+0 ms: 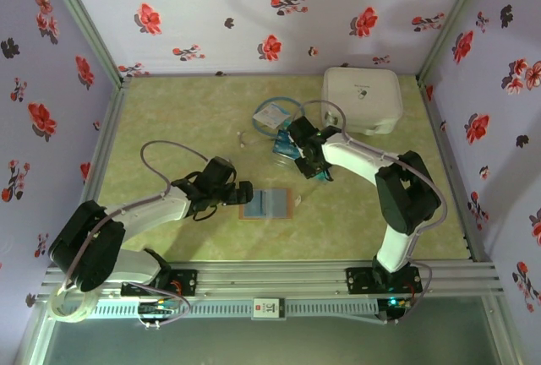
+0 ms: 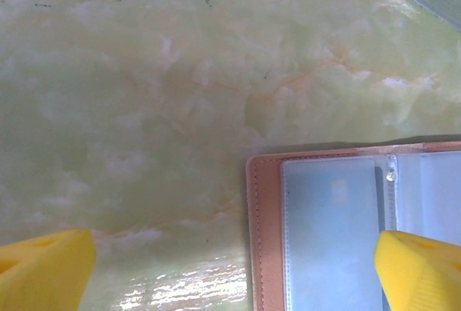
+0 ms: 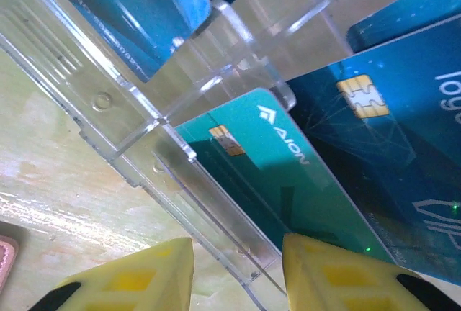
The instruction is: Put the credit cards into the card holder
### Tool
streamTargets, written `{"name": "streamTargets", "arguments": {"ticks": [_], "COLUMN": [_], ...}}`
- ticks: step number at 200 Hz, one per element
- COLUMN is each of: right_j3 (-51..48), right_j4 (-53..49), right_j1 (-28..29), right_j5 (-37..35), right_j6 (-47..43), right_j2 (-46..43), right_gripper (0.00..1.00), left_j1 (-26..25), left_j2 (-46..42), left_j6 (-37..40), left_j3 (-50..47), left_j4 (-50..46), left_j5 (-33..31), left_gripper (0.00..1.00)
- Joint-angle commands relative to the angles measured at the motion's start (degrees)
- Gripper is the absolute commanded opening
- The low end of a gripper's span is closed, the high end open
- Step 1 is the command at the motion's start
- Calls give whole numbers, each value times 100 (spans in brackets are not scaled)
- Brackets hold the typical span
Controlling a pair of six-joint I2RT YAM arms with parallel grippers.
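Both stand apart: left end effector [image 1: 247, 192] wide at the card holder [image 2: 263, 217], perhaps to steady it; right end effector [image 3: 238, 257] narrowly, lining up a teal card [image 3: 277, 178].

we see two robot arms, the left arm [image 1: 139, 210] and the right arm [image 1: 359, 155], each white-shelled with black joints and a thin grey cable; our wrist views show chunky yellow fingers [image 2: 414, 268]

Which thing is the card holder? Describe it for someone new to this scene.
Find the big white case at the far right. Come toward the near edge, to the middle: the card holder lies open there, flat. Only it has a brown border around clear sleeves.
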State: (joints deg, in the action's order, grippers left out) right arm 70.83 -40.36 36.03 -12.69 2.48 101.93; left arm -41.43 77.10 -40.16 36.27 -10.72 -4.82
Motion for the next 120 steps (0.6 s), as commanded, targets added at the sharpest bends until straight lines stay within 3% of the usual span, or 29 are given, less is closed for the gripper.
{"name": "streamTargets", "arguments": {"ticks": [1,120], "right_j3": [28,328], "right_j4": [-37,-314], "right_j1": [44,40], "right_j5": [-37,-183], "right_j6": [-47,-618], "right_j2": [16,14], "right_gripper": [37,15], "left_j1": [63,74], "left_j2": [24,38], "left_j6": [-72,-115], "left_j3": [-76,-135], "left_j4": [61,167], "left_j5": [69,152], "left_gripper": [100,100]}}
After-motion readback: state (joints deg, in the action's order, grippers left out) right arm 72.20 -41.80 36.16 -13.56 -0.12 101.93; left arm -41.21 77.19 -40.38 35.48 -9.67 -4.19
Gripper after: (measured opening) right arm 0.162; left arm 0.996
